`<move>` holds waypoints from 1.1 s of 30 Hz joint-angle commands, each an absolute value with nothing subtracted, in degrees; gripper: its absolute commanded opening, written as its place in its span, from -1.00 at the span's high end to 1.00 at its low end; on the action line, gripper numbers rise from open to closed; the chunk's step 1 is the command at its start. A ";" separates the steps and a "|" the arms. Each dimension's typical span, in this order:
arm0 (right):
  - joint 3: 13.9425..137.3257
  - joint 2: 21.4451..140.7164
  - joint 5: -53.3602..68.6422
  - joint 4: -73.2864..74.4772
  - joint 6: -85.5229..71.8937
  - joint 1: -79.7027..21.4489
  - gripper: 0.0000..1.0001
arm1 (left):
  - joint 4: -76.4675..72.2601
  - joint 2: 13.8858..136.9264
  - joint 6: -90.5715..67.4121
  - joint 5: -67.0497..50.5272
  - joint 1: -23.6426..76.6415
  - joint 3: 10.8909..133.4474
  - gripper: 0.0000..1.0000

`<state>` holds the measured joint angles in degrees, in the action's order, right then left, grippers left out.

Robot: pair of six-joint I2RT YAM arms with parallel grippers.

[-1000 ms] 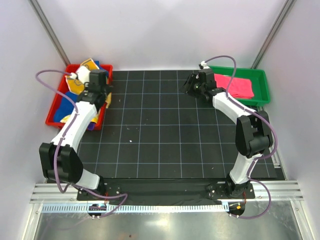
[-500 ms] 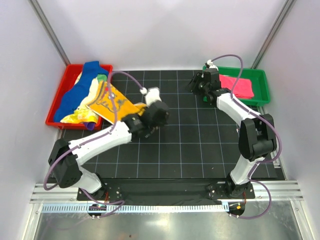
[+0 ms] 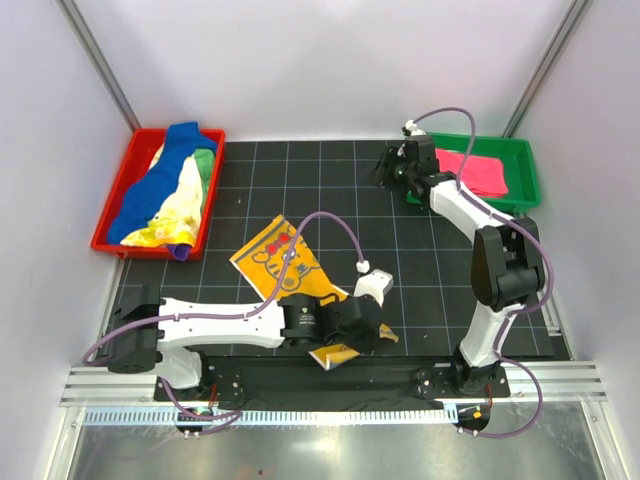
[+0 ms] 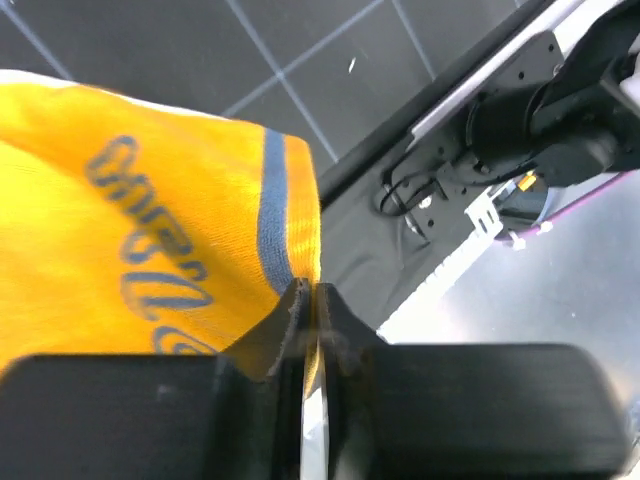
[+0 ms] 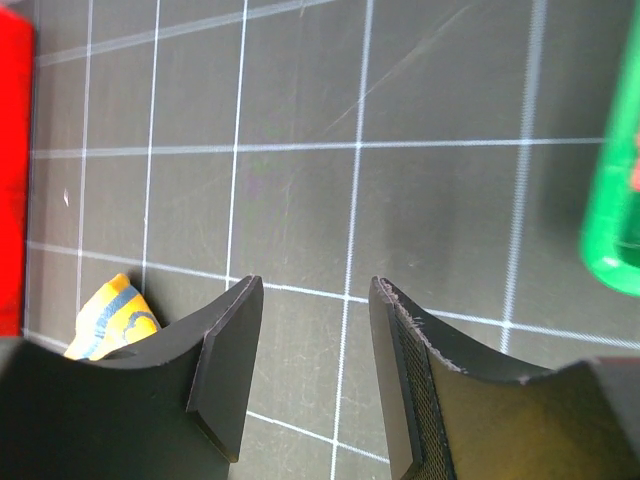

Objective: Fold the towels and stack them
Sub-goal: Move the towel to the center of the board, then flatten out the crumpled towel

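Though its blue lettering blurs unreadable, we list the orange towel [image 3: 275,255], cartoon-printed, blue-striped, spread slantwise by the mat [image 3: 420,290]'s near edge; left gripper [image 4: 308,292] pinches its corner, right gripper [image 5: 315,290] stands half-open, empty.

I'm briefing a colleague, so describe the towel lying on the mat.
On the black grid mat, look toward the near edge, left of centre. The orange-yellow towel lies there, cartoon-printed, and is the only one out on the mat; the rest sit in the red tray and the green tray.
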<state>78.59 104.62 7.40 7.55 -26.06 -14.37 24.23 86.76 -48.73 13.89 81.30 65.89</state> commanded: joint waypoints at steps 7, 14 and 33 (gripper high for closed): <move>86.48 112.41 12.65 9.75 -21.53 -20.39 -0.07 | 36.64 81.56 -56.95 29.01 72.00 64.87 0.21; 92.10 117.59 16.35 12.47 -17.94 -25.83 -0.07 | 35.34 74.10 -63.62 31.72 51.79 54.16 -0.19; 97.03 124.01 17.49 14.24 -17.14 -30.06 -0.06 | 28.48 88.58 -66.10 30.85 20.66 50.80 -0.33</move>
<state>94.41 123.83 16.16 15.49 -17.63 -30.04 31.51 86.80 -65.78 29.71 21.71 47.86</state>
